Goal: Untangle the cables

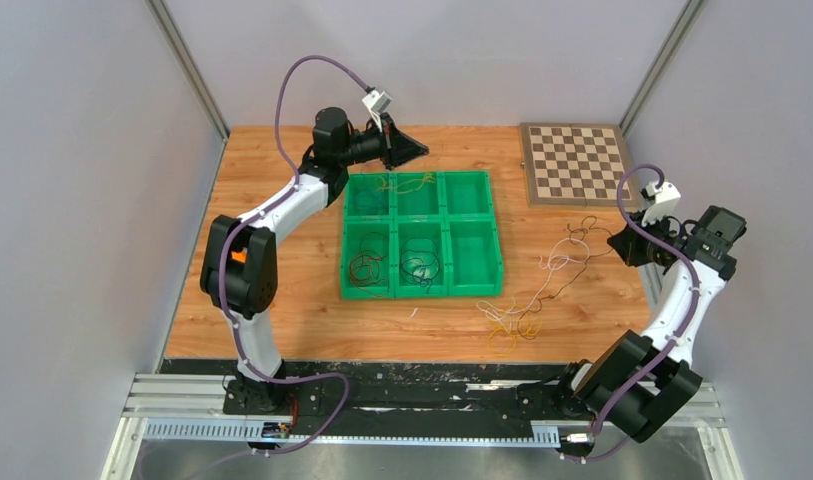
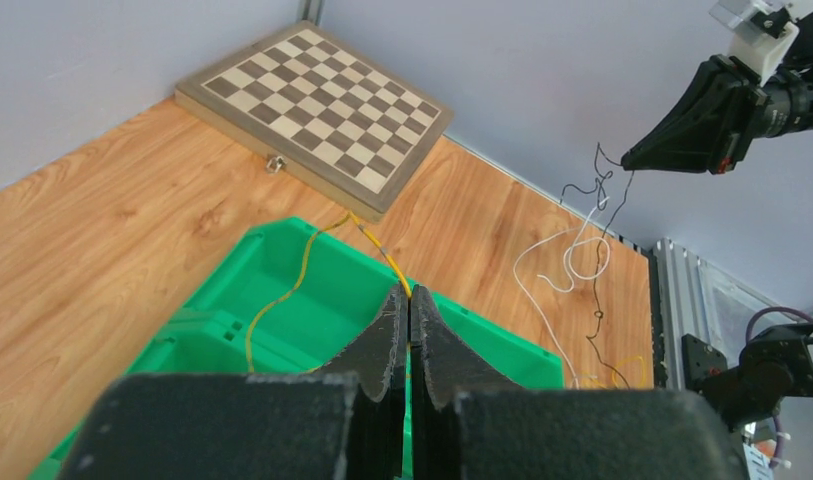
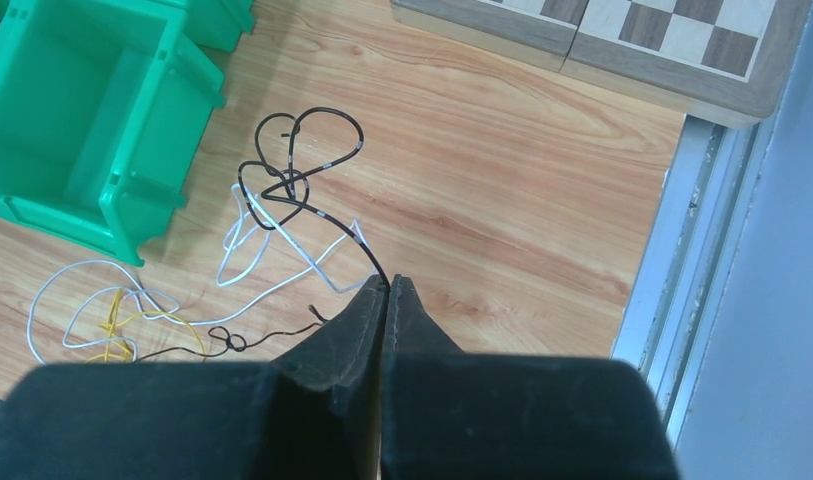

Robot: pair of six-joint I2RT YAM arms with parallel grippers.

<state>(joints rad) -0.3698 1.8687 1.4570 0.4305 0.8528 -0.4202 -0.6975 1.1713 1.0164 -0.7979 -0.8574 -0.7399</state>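
Left wrist view: the left tool (image 2: 410,298) is seen clenched on a yellow cable (image 2: 300,275) trailing into the green tray (image 2: 327,310); the right tool (image 3: 386,285) is clenched on a black cable (image 3: 282,188), which is crossed with a white cable (image 3: 244,240) on the worktop (image 3: 502,200) at the tray's 4 o'clock.

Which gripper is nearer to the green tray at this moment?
Left. The left gripper is at the green tray's far edge; the right gripper is well off to its right, beyond the loose cables.

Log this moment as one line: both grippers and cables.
left gripper: shut on yellow cable above green bin | right gripper: shut on black cable, raised, tangled with white cable | untangling: not finished
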